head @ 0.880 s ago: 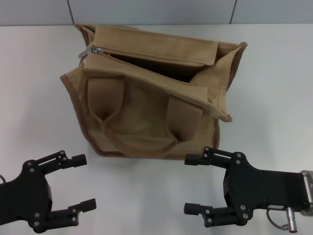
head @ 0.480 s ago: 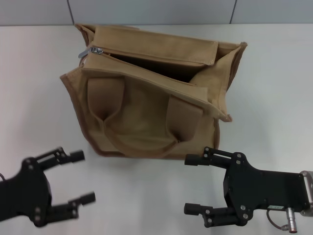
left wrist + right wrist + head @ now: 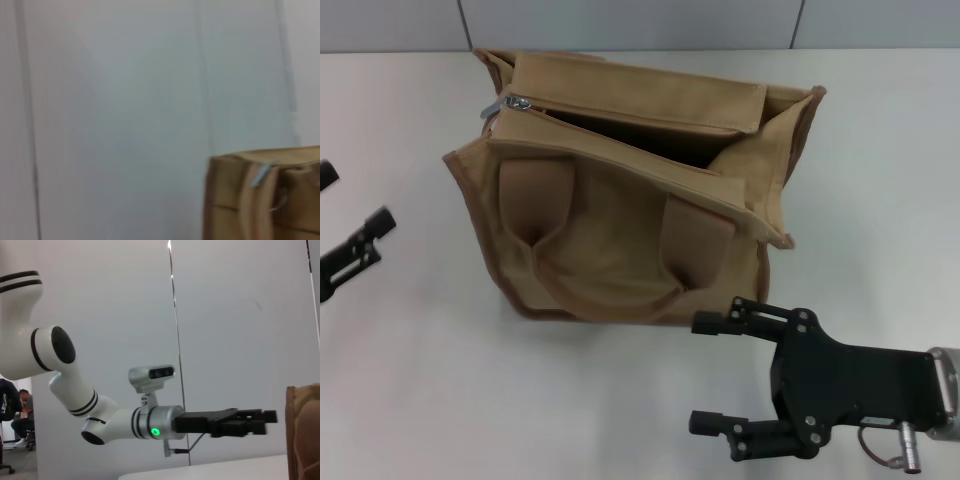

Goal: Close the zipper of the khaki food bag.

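The khaki food bag (image 3: 630,190) sits upper centre on the tabletop (image 3: 880,180), gaping. Its zipper (image 3: 620,140) runs left to right, pull at upper left. Left claw (image 3: 345,225), spread, at the left edge; right claw (image 3: 710,372), spread, lower right.

khaki food bag (image 3: 620,215) upright, top gaping | zipper (image 3: 620,130) open (pull tab at left end)

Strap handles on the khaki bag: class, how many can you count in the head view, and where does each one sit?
1 strap handle shows fully, looping down the near face of the khaki food bag. A second may lie hidden behind the far flap.
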